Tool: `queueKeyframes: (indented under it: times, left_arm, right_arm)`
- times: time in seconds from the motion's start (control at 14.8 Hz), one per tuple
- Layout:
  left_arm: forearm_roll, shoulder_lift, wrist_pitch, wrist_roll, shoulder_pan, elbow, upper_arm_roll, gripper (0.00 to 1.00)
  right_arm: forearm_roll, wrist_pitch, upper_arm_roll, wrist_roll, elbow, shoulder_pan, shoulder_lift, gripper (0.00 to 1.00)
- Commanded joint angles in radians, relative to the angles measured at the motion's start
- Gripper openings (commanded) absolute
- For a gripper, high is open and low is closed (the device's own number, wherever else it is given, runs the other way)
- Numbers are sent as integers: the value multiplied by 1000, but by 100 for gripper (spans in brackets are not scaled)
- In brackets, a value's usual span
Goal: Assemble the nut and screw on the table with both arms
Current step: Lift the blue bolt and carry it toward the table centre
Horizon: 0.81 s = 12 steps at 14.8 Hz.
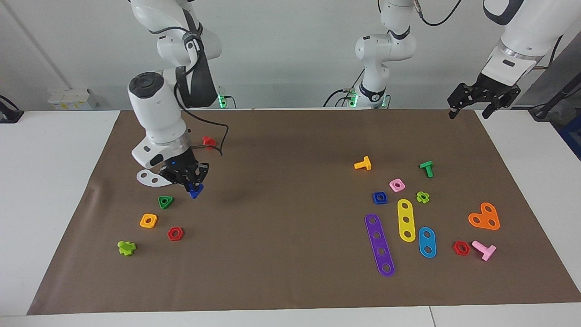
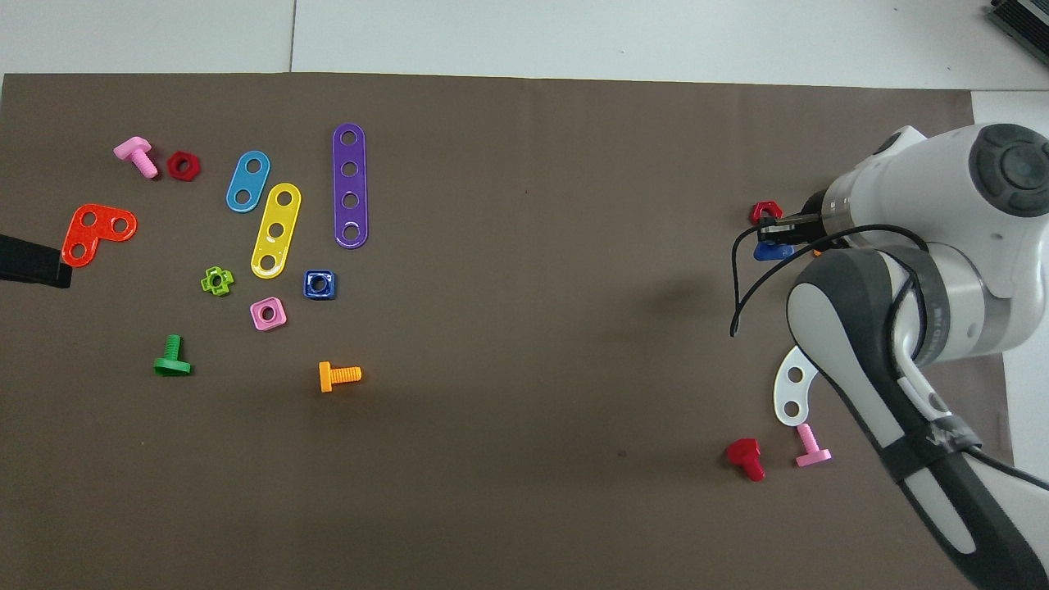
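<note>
A small blue plastic toy screw with a triangular head (image 1: 194,192) is hanging clear of the large brown rectangular mat (image 1: 290,281), clamped between the fingertips of the right arm's black 2-finger gripper (image 1: 190,185) at that arm's end of the white tabletop (image 1: 50,190). Seen from overhead, the screw (image 2: 773,251) is showing just below the gripper (image 2: 770,236), which is partly covering a red hexagonal nut (image 2: 764,211).

On the mat beside the raised screw, a green triangular nut with a hole (image 1: 165,201) is lying flat, with a white curved plate (image 1: 150,177) nearer to the robots. Farther from them, an orange square nut (image 1: 148,220), the red hexagonal nut (image 1: 175,234) and a lime-green cross-shaped piece (image 1: 126,247) are resting apart from one another.

The small blue plastic square nut with a round centre hole (image 1: 380,197) is sitting untouched on the mat toward the left arm's end, just beside a pink square nut (image 1: 396,185) and near a yellow 3-hole strip (image 1: 406,220) and a purple 4-hole strip (image 1: 379,244).

The left arm is waiting, its black gripper (image 1: 482,97) hanging with fingers spread apart over the mat's corner by the robots, gripping nothing.
</note>
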<state>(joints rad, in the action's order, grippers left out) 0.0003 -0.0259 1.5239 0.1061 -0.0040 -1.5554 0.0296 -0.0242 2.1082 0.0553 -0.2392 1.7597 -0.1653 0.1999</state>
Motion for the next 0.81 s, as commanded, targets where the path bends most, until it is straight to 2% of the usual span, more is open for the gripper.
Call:
queueKeyframes:
  times: [0.0,0.27,0.47,0.61,0.74]
  left_arm:
    - [-2,-31,-4,-9,12,-32,-7,100]
    - [-2,-31,-4,-9,12,-32,-7,100]
    - [-2,-31,-4,-9,12,-32,-7,100]
    - [-2,-31,-4,-9,12,-32,-7,100]
    - [-2,-31,-4,-9,12,-32,-7,100]
  right_arm:
    - [-26,-24,-2,-136,-104,-101,84,0]
    - [-51,-11,-2,-359,-224,-229,205,0]
    - [-63,1,-3,-441,-238,-295,261,0]
    - [-153,47,-2,-590,-291,-361,358,0]
    - [-197,55,1,-649,-301,-370,385,0]
